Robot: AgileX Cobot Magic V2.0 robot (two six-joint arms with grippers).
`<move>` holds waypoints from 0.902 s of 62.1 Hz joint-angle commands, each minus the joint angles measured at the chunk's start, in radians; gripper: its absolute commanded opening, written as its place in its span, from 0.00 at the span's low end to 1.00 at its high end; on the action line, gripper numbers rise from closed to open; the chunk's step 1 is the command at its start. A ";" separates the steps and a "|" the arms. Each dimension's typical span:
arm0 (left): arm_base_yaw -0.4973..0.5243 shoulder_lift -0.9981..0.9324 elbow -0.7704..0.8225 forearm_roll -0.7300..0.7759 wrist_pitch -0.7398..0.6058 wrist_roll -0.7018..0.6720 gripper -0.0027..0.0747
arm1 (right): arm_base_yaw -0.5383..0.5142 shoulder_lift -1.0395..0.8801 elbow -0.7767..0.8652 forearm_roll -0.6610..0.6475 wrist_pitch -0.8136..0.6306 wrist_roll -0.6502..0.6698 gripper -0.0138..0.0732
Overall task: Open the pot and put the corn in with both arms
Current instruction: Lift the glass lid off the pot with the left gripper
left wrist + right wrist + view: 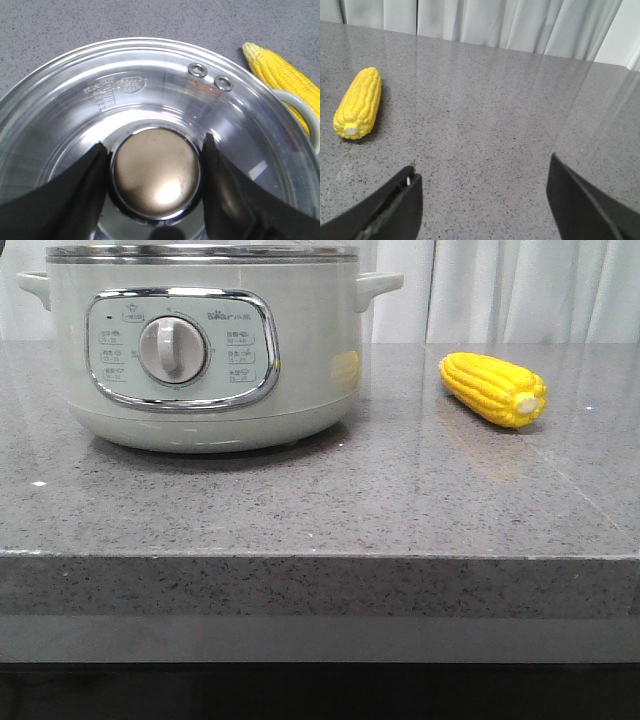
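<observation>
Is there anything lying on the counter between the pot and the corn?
No. In the front view, only bare grey counter separates the pot from the corn; nothing lies between them.

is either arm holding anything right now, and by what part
The left arm is holding the pot lid by its knob. The left gripper has its fingers on either side of the lid knob, closed against it. The right gripper is open over bare counter, away from the corn.
</observation>
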 commanded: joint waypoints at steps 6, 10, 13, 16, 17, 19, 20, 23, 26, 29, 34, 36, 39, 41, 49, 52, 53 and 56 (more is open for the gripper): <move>-0.003 -0.053 -0.033 -0.005 -0.067 -0.003 0.27 | -0.003 0.014 -0.033 -0.018 -0.084 -0.009 0.78; -0.003 -0.066 -0.033 -0.005 -0.082 -0.003 0.27 | -0.003 0.014 -0.033 -0.018 -0.084 -0.009 0.78; -0.003 -0.079 -0.033 -0.005 -0.094 -0.003 0.27 | -0.003 0.014 -0.033 -0.018 -0.084 -0.009 0.78; -0.003 -0.094 -0.033 -0.005 -0.104 -0.003 0.27 | -0.003 0.014 -0.033 -0.018 -0.084 -0.009 0.78; -0.003 -0.101 -0.033 -0.005 -0.106 -0.003 0.27 | -0.003 0.014 -0.033 -0.018 -0.086 -0.009 0.78; -0.003 -0.113 -0.033 -0.005 -0.112 -0.003 0.27 | -0.003 0.014 -0.033 -0.018 -0.086 -0.009 0.78; -0.003 -0.117 -0.033 -0.005 -0.113 -0.003 0.27 | -0.003 0.014 -0.033 -0.018 -0.086 -0.009 0.78; -0.003 -0.135 -0.033 -0.005 -0.113 -0.003 0.27 | -0.003 0.014 -0.033 -0.018 -0.086 -0.009 0.78; -0.003 -0.155 -0.033 -0.003 -0.109 -0.003 0.27 | -0.003 0.014 -0.033 -0.018 -0.089 -0.009 0.78; -0.003 -0.173 -0.033 0.007 -0.100 -0.003 0.27 | -0.003 0.014 -0.033 -0.018 -0.092 -0.009 0.78; -0.003 -0.223 -0.029 0.035 -0.072 -0.003 0.27 | -0.003 0.014 -0.033 -0.018 -0.096 -0.009 0.78; -0.002 -0.248 -0.016 0.048 -0.067 -0.003 0.27 | -0.003 0.014 -0.033 -0.018 -0.098 -0.009 0.78; -0.002 -0.295 0.021 0.068 -0.067 -0.003 0.27 | -0.003 0.014 -0.033 -0.018 -0.100 -0.009 0.78; -0.002 -0.341 0.055 0.089 -0.067 -0.010 0.27 | -0.003 0.014 -0.033 -0.018 -0.100 -0.009 0.78; -0.002 -0.476 0.199 0.112 -0.067 -0.032 0.27 | -0.003 0.014 -0.033 -0.017 -0.101 -0.009 0.78; -0.002 -0.530 0.256 0.112 -0.071 -0.031 0.27 | -0.003 0.014 -0.033 -0.016 -0.101 -0.009 0.78; -0.002 -0.545 0.272 0.112 -0.071 -0.034 0.27 | -0.003 0.015 -0.033 -0.016 -0.101 -0.009 0.78; -0.002 -0.605 0.327 0.109 -0.073 -0.036 0.27 | -0.003 0.015 -0.033 -0.012 -0.101 -0.009 0.78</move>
